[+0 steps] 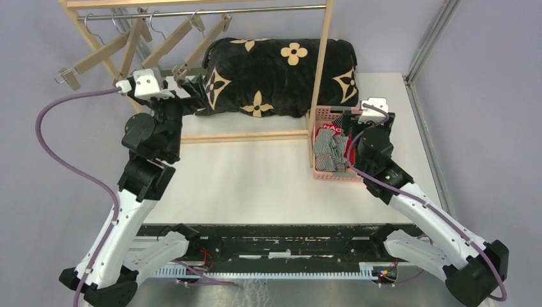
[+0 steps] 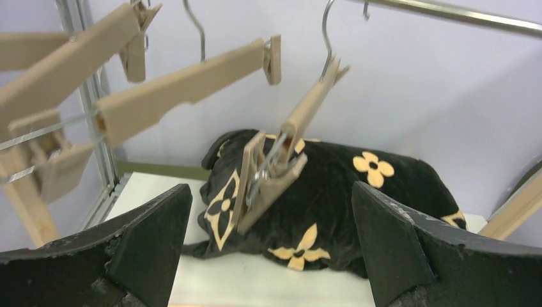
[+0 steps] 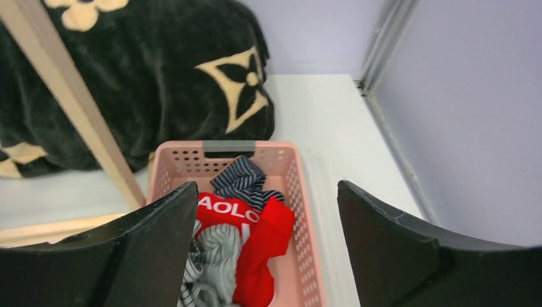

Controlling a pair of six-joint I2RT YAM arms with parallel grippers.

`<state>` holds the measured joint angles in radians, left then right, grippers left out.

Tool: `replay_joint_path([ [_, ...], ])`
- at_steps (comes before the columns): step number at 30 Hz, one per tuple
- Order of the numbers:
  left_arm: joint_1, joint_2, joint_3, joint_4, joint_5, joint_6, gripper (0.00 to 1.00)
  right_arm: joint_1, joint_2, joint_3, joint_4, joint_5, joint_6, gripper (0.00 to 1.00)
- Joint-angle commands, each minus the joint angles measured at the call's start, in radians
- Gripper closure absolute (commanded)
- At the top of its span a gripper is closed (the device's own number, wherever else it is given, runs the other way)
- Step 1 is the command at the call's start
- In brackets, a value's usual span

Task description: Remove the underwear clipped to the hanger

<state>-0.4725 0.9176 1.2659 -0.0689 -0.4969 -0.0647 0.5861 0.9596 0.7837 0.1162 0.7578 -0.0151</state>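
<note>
Three pairs of underwear lie in a pink basket (image 3: 299,192) at the right: navy striped (image 3: 243,179), red (image 3: 271,233) and grey-and-white pinstriped (image 3: 214,262). The top view shows the grey pair (image 1: 329,153) heaped in that basket (image 1: 332,177). My right gripper (image 3: 265,256) is open and level, well above the basket with nothing between its fingers. Wooden clip hangers (image 1: 192,32) hang bare on the rail. My left gripper (image 2: 271,256) is open, just below and short of one hanger's clip (image 2: 268,173), which holds no cloth.
A black floral cushion (image 1: 281,70) lies on the table inside the wooden rack. The rack's right post (image 1: 323,70) stands right beside the basket, and its base bar (image 1: 243,136) runs across the table. The metal rail (image 1: 204,11) is overhead. A wall edge (image 1: 422,96) bounds the right side.
</note>
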Motion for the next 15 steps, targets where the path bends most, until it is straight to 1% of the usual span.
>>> replay_joint_path([
  [1, 0.002, -0.129, -0.100, 0.034, -0.051, 0.013, 0.01, -0.005, -0.102, 0.000, -0.022, 0.142, -0.043, 0.12],
  [6, 0.002, -0.287, -0.215, 0.018, -0.074, -0.016, 0.01, -0.004, -0.238, -0.064, 0.011, 0.157, -0.041, 0.04],
  [8, 0.002, -0.334, -0.235, -0.012, -0.092, -0.035, 0.01, -0.004, -0.259, -0.062, -0.006, 0.182, -0.045, 0.04],
  [12, 0.002, -0.412, -0.277, -0.056, -0.083, -0.078, 0.01, -0.004, -0.281, -0.061, -0.053, 0.211, -0.027, 0.04],
  [15, 0.002, -0.463, -0.311, -0.091, -0.064, -0.101, 0.01, -0.005, -0.302, -0.087, -0.057, 0.229, -0.010, 0.03],
])
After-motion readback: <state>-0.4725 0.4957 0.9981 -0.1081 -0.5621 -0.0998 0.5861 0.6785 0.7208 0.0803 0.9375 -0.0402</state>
